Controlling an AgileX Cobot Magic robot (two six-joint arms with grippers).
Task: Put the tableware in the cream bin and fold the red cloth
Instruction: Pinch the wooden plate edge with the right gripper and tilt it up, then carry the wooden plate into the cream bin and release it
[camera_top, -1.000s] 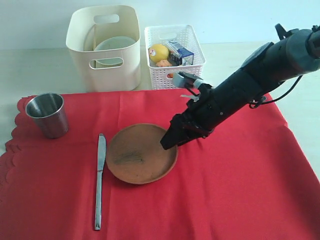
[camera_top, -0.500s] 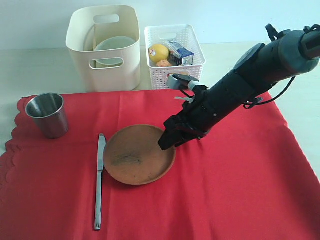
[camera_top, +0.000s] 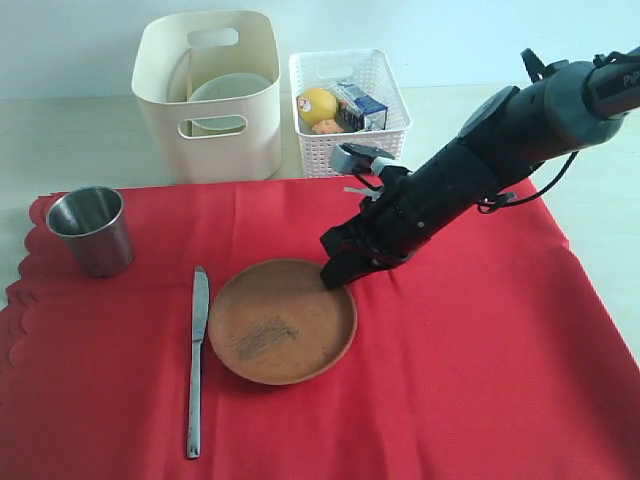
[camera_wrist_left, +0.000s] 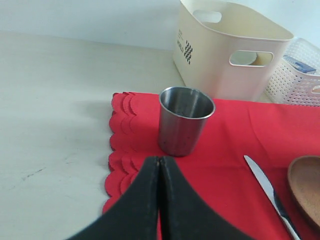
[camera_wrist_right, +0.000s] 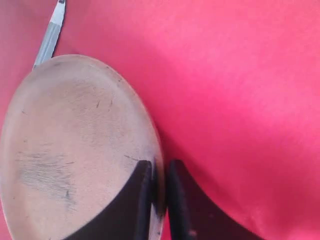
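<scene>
The right gripper clenches the thin rim of the round brown plate, which lies on the smooth red cloth; the left gripper is closed and empty, near the shiny steel cup

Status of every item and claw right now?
bright red cloth: spread, unfolded.
round brown plate: on cloth, rim clamped by right claw.
small steel cup: upright, empty.
metal knife: flat on cloth.
tall cream plastic bin: holds pale bowl.
left claw: shut, empty.
</scene>
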